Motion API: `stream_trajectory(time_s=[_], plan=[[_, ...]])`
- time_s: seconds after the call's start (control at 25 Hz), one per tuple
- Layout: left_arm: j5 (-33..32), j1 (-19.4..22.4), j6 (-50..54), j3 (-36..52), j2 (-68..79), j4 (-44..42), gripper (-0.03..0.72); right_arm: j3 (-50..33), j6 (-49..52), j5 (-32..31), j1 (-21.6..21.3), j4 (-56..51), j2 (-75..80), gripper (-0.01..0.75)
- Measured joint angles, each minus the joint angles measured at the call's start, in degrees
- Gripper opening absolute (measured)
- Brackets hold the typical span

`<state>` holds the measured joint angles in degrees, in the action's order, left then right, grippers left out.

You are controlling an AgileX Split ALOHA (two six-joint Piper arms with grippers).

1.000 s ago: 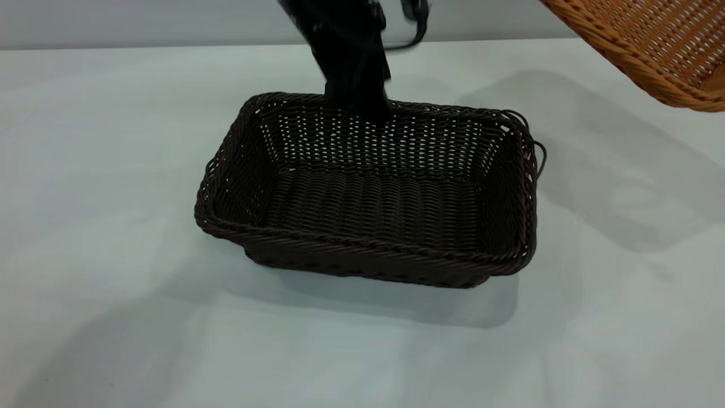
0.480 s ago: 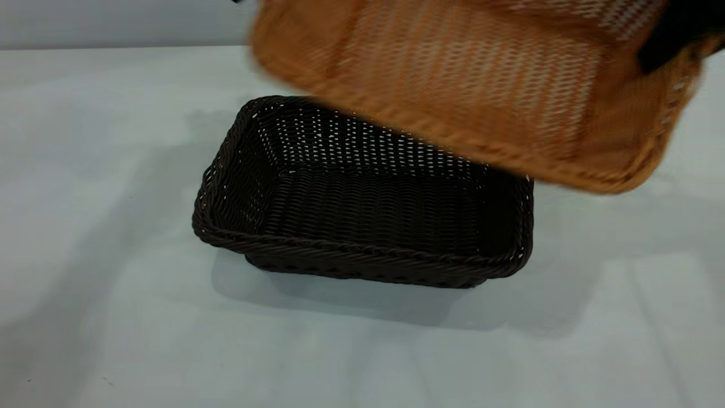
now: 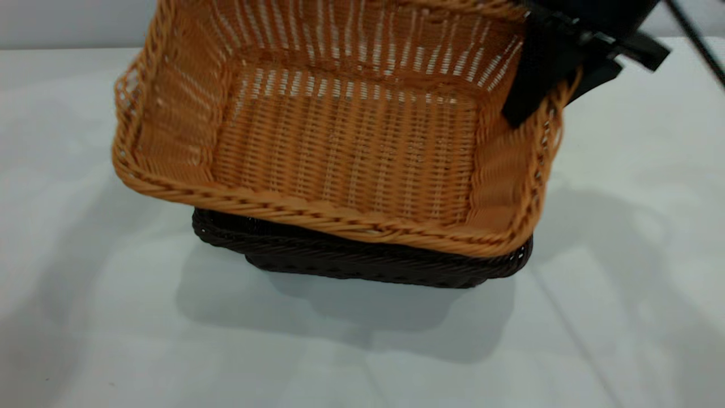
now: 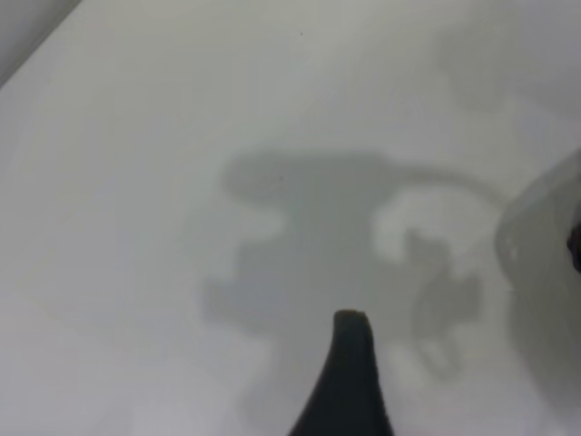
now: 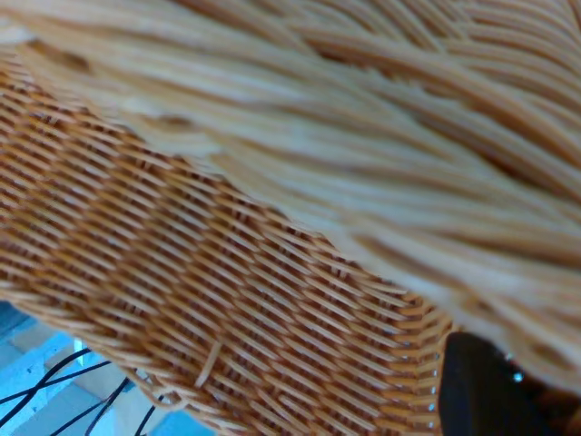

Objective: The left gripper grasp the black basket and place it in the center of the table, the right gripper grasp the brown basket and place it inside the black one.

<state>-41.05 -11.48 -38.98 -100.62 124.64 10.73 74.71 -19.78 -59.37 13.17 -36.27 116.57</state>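
The brown basket (image 3: 340, 141) hangs tilted just over the black basket (image 3: 362, 263) and covers most of it; whether its bottom touches inside cannot be seen. My right gripper (image 3: 558, 93) is shut on the brown basket's right-end rim, one finger (image 3: 524, 96) inside the wall. In the right wrist view the orange weave (image 5: 227, 272) fills the picture beside a dark finger (image 5: 486, 391). The black basket rests on the white table (image 3: 85, 311) near its middle. My left gripper is out of the exterior view; its wrist view shows one dark finger (image 4: 349, 372) over bare table, holding nothing.
Plain white tabletop (image 4: 136, 182) lies all round the two baskets, with soft shadows of the arms on it. A black cable (image 3: 696, 39) runs at the far right top. A grey wall stands behind the table.
The brown basket has swung in from the upper right, leftward and down, to hang over the black basket. The left arm has let go of the black basket's far rim and left the exterior view.
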Motion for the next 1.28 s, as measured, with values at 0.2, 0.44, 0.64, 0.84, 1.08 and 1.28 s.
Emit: stream_trajectory(time_s=[0.2,0.44,0.64,0.84,1.08,1.28], plan=[[-0.3,0.0,0.0,0.0,0.0,0.0,0.58,5.4,4.1,-2.1,0.0,4.7,5.8,0.078],[-0.6,0.0,0.0,0.0,0.0,0.0,0.58,8.2,5.8,-2.4,0.0,6.4,8.9,0.104],[-0.6,0.0,0.0,0.0,0.0,0.0,0.58,8.3,3.6,-2.4,0.0,6.0,8.9,0.295],[-0.6,0.0,0.0,0.0,0.0,-1.0,0.58,8.4,2.6,-2.3,0.0,6.3,8.9,0.535],[-1.2,0.0,0.8,-1.3,-2.5,-1.3,0.58,11.7,2.9,-3.2,-0.1,9.6,5.3,0.624],[-4.7,0.0,4.0,-1.8,-11.7,-1.3,0.58,14.8,3.4,-6.0,-0.1,9.7,-6.2,0.575]])
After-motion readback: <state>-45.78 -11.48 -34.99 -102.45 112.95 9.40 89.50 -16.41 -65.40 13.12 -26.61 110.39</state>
